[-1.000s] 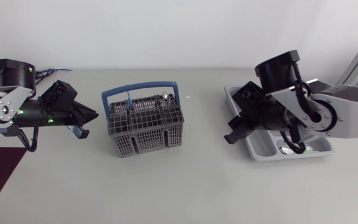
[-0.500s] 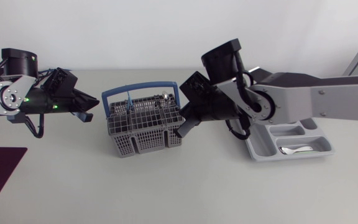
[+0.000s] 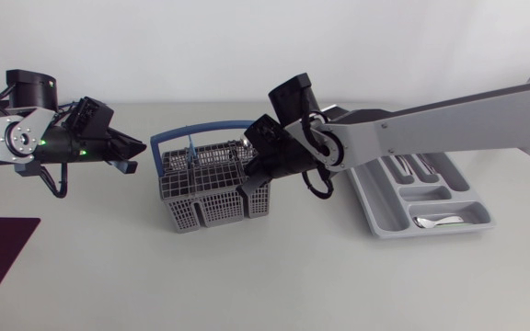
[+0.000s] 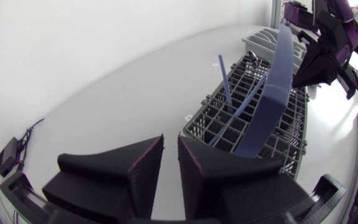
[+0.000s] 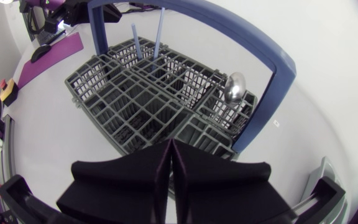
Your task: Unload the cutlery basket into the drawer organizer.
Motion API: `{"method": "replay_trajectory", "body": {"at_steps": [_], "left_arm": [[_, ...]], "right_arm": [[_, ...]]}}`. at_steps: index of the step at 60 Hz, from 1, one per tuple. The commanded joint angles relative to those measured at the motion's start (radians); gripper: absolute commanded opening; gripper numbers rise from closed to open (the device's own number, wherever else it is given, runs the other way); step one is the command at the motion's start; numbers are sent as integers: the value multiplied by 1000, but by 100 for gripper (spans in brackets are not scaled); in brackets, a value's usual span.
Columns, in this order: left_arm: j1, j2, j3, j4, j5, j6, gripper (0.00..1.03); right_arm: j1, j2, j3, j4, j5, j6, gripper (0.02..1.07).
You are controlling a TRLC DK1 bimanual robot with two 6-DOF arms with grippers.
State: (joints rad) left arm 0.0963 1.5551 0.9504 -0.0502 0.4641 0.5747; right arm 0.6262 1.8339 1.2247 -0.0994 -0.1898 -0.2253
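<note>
Fingers (image 5: 132, 180) of the right end effector (image 5: 170, 148) meet, empty, over the basket (image 5: 143, 107).

Your left arm (image 3: 7, 140) is a silver-grey link capped by a black cylindrical joint, with small green lights (image 3: 40, 144) and a looping black cable (image 3: 53, 187) beneath. Your right arm (image 3: 449, 115) is a long silver-grey link with black joints. The matte black left gripper (image 4: 171, 146) and right gripper (image 5: 171, 148) have broad wedge fingers, finely ribbed inside.
</note>
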Motion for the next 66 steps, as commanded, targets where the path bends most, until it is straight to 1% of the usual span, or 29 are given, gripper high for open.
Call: {"method": "replay_trajectory", "body": {"at_steps": [1, 12, 18, 23, 34, 36, 39, 51, 57, 66], "left_arm": [[5, 39, 37, 6, 10, -24, 26], [0, 80, 90, 6, 10, -39, 26], [2, 118, 143, 1, 10, -53, 26], [5, 154, 195, -23, 16, -64, 26], [-18, 229, 264, -54, 39, -82, 26], [-23, 237, 274, -66, 48, -84, 26], [-26, 249, 289, -91, 91, -84, 26], [-21, 258, 309, -152, 173, -75, 26], [-12, 255, 304, -175, 197, -59, 26], [-6, 240, 278, -209, 205, -15, 26]], "right_arm": [[-6, 36, -1, -26, -3, 24, 8], [4, -88, -28, -28, -2, 32, 8], [18, -159, -42, -68, -2, 30, 8], [32, -199, -87, -82, -3, 24, 8], [56, -255, -211, -82, -25, -2, 8], [58, -255, -222, -80, -28, -3, 8], [63, -255, -243, -77, -30, -9, 8], [63, -202, -257, -43, -31, -13, 8], [63, -168, -240, -33, -31, -13, 8], [41, -120, -195, -29, -19, -16, 8]]}}
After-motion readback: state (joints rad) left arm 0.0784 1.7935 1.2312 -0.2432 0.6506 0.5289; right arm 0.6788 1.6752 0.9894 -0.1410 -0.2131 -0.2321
